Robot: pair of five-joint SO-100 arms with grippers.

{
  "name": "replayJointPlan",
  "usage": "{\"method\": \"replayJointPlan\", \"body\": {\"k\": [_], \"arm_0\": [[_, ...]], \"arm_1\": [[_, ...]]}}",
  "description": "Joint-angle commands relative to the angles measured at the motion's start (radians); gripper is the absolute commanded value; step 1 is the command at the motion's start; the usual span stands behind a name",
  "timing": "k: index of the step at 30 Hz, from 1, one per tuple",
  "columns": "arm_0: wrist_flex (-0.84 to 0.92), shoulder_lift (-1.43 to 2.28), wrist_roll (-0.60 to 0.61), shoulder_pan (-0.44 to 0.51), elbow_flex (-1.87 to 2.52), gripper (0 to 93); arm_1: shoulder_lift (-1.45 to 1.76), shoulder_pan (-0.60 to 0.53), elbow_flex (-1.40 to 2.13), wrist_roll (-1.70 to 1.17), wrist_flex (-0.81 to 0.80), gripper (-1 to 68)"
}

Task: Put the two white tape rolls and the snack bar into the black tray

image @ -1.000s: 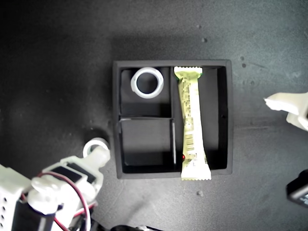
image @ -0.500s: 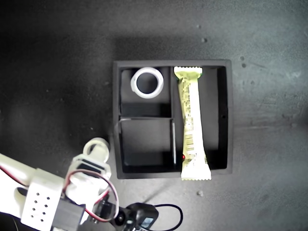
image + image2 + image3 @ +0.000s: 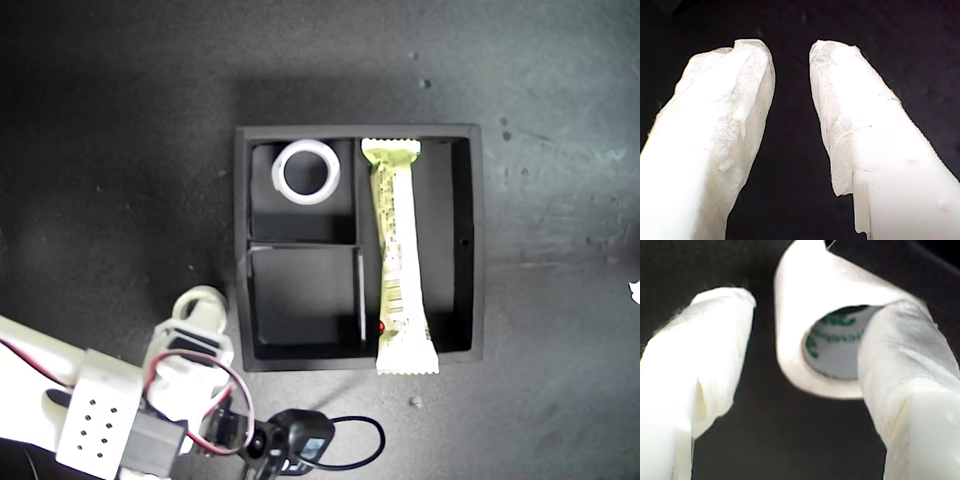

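My second gripper is standing spread, 1 finger poking through the green-printed core of a white tape roll, just outside the black tray. Inside are sitting 1 more roll and the snack bar. My first gripper is hanging released over dark surface.

No word or number is reading clearly anywhere. The snack bar is showing a barcode toward its 6 o'clock end in the exterior view, with digits too small to make out. The tape roll in the second wrist view is carrying green print on its inner core, blurred beyond reading.
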Motion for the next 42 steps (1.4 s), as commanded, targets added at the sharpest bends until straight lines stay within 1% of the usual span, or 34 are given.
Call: {"method": "replayJointPlan", "body": {"k": [1, 6, 9, 14, 19, 24, 32, 42], "arm_0": [[0.031, 0.055, -0.009, 0.017, -0.031, 15.3], [0.051, 0.054, -0.012, 0.028, -0.069, 15.1], [0.054, 0.049, 0.006, 0.034, -0.106, 15.4], [0.117, 0.021, 0.025, 0.038, -0.187, 15.5], [0.187, -0.028, 0.002, 0.038, -0.239, 15.5], [0.215, -0.051, -0.029, 0.04, -0.245, 15.5], [0.216, -0.091, -0.028, 0.044, -0.275, 15.5], [0.216, -0.129, -0.054, 0.055, -0.272, 15.5]], "arm_1": [[0.031, -0.018, 0.014, -0.058, -0.035, 4.1], [0.025, -0.026, 0.025, -0.061, -0.04, 3.0], [0.023, -0.028, 0.034, -0.061, -0.038, 2.7], [0.021, -0.034, 0.048, -0.06, -0.043, 2.6], [0.021, -0.044, 0.037, -0.064, -0.048, 2.6], [0.021, -0.044, 0.037, -0.067, -0.049, 2.6], [0.021, -0.044, 0.028, -0.069, -0.049, 2.6], [0.021, -0.054, 0.017, -0.077, -0.051, 2.6]]}}
